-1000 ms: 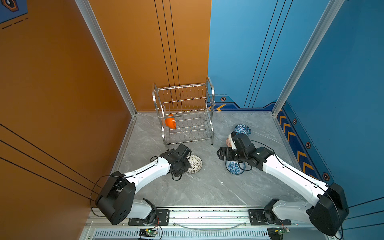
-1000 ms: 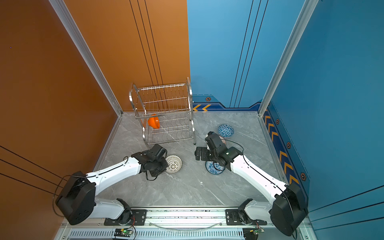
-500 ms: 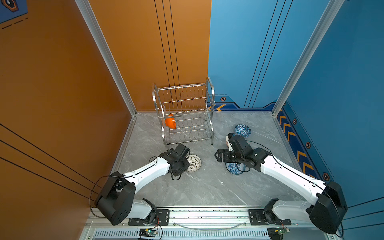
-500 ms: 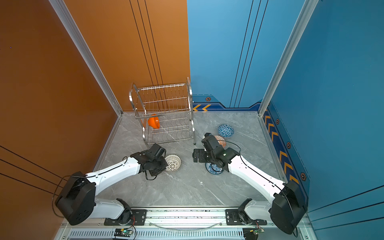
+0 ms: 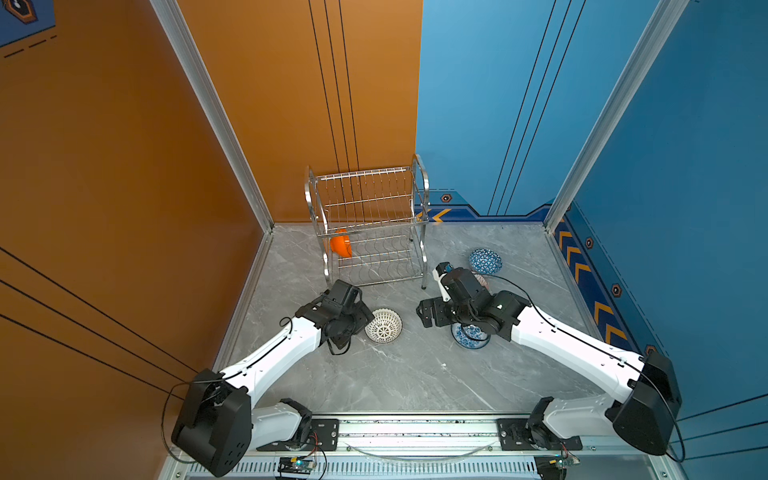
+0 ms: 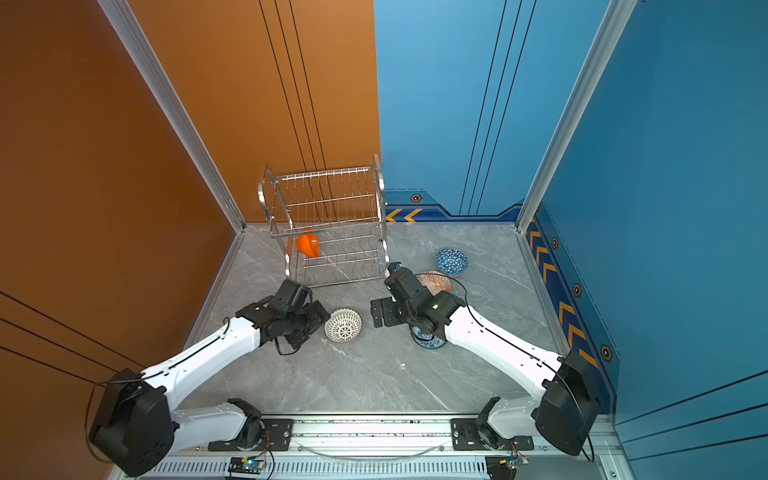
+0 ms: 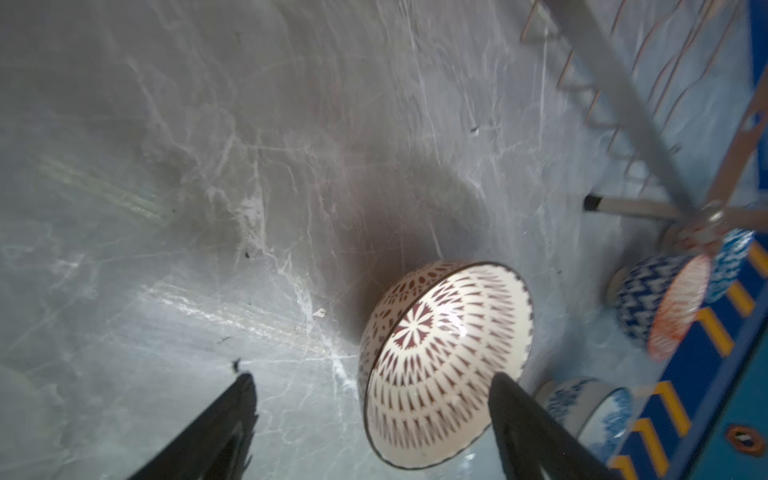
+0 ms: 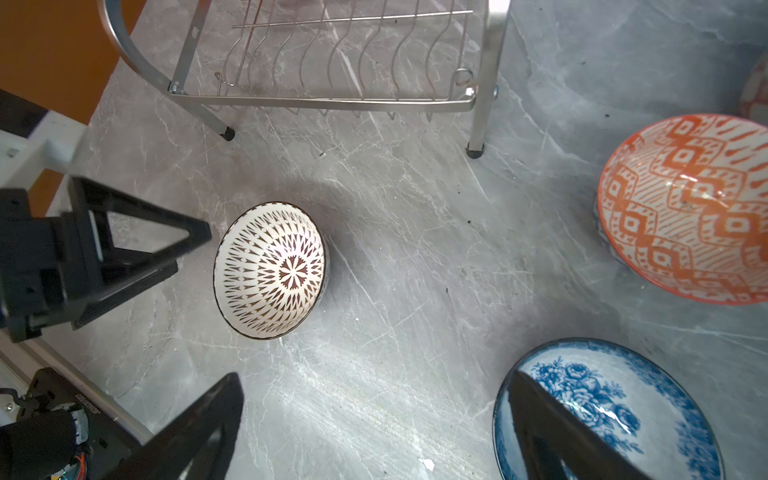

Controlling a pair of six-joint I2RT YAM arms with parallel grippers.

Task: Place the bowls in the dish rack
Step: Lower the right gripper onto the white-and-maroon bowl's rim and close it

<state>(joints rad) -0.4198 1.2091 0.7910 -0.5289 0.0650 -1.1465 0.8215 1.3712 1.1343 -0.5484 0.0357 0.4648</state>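
The white bowl with black lattice (image 5: 383, 326) (image 6: 343, 326) (image 8: 270, 270) stands upright on the table. My left gripper (image 5: 365, 318) (image 7: 372, 376) stands open just beside it, one fingertip (image 7: 505, 386) at its rim. My right gripper (image 5: 428, 313) (image 8: 374, 376) is open over bare table, one finger (image 8: 540, 415) above the blue floral bowl (image 8: 602, 399) (image 6: 428, 338). An orange bowl (image 5: 341, 245) stands on edge in the dish rack (image 5: 365, 199) (image 8: 332, 99). The orange-white bowl (image 8: 685, 208) (image 6: 436, 281) and blue-triangle bowl (image 5: 485, 261) sit to the right of the rack.
The rack stands against the back wall at the corner where orange and blue panels meet. Its front legs (image 8: 473, 151) are close to both grippers. The two arms face each other across the middle of the grey marble table (image 5: 395, 382).
My left gripper has gone from shut to open beside the lattice bowl, which stays on the table. My right gripper has shifted a little toward the left.
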